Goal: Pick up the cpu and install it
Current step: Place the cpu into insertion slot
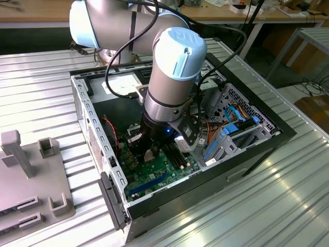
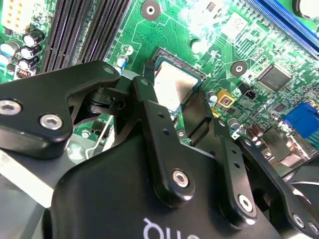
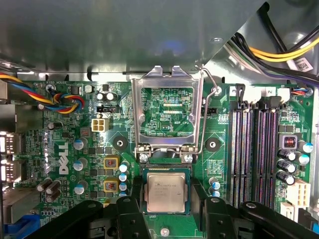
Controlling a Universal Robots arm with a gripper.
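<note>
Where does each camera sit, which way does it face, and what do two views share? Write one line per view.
Exterior view: off the arm, above the open computer case, looking down into it; shows the arm and its hand over the motherboard.
First wrist view: on the wrist, facing squarely onto the motherboard; the hand flanks the cpu.
Second wrist view: on the wrist, looking slantwise along the hand.
Both wrist views share the cpu and memory slots.
</note>
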